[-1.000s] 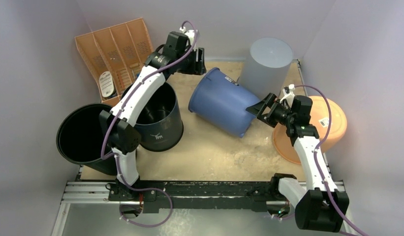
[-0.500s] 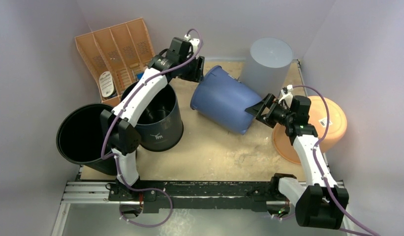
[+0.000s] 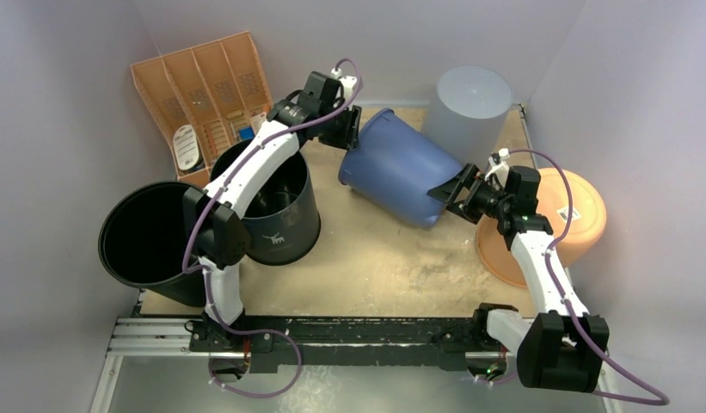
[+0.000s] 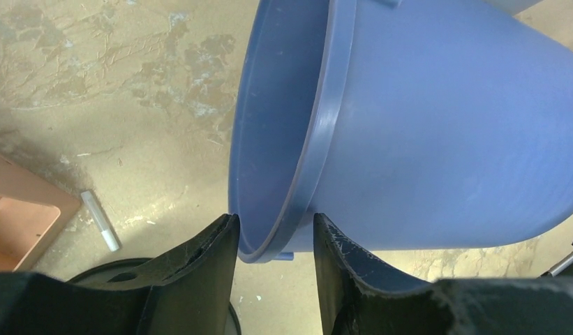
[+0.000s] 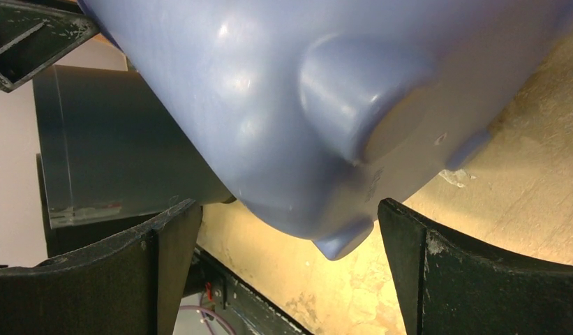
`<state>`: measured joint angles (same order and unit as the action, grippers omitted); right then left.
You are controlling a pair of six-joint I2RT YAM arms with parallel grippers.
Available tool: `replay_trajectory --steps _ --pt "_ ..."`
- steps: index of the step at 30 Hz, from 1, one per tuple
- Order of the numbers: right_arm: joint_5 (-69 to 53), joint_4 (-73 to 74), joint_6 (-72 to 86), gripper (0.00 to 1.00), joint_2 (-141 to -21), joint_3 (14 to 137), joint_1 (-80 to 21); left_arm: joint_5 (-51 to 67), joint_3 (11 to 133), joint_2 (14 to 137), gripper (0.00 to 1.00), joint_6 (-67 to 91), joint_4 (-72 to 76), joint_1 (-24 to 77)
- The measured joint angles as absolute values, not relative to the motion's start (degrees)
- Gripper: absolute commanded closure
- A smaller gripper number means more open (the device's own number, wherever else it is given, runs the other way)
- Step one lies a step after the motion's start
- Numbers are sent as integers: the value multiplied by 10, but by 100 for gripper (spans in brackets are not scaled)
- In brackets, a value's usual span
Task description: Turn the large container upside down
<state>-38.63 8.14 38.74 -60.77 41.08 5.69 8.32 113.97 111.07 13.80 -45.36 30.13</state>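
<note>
Top camera looks down — both wrist cameras crowd the blue container (image 3: 396, 176).

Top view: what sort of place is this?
Probably a robot test cell, not a home: plain walls box in a worn table, a left arm and right arm are bolted to a metal rail, and a blue bucket lies among other tubs.
</note>
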Motion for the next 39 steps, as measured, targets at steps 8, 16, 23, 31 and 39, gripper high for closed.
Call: replay_trajectory --steps 8,16,23,31,39 --pt "-386 85 380 0 -609 411 57 97 1140 1130 78 122 -452 302" --pt "-380 106 367 0 -622 439 57 103 1140 1135 61 114 -441 301" --pt "-371 107 378 0 -618 439 57 103 1140 1139 96 109 -441 301" --pt "-295 107 422 0 -580 444 57 102 1137 1139 100 92 -436 305" --pt "-237 104 443 0 -591 453 57 100 1125 1136 100 92 -425 306"
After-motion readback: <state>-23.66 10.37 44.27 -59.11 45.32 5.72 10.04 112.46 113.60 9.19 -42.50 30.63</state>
